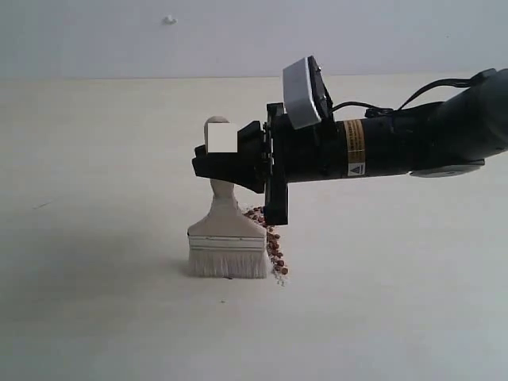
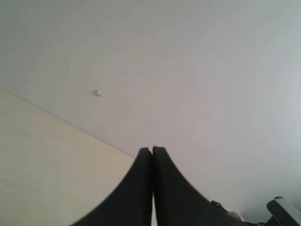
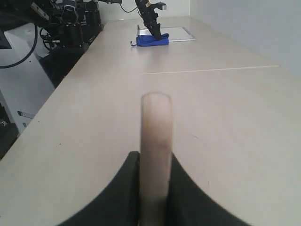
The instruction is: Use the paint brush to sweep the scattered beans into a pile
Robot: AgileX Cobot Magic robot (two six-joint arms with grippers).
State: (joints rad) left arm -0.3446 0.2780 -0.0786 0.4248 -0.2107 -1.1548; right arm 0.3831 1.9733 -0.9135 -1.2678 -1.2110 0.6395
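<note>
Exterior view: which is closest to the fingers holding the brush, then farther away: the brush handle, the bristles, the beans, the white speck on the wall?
1. The brush handle: clamped in the right arm's fingers.
2. The bristles and the beans: below, on the table, beans at the bristles' right; too close to call.
3. The white speck: far off, high on the wall.

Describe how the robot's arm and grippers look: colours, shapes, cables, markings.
The right arm is a thick black cylinder bearing a yellow-and-white warning label, with thin black cables looping above it and a white-faced camera box on top. The right gripper and left gripper both have black, tapering fingers.
</note>
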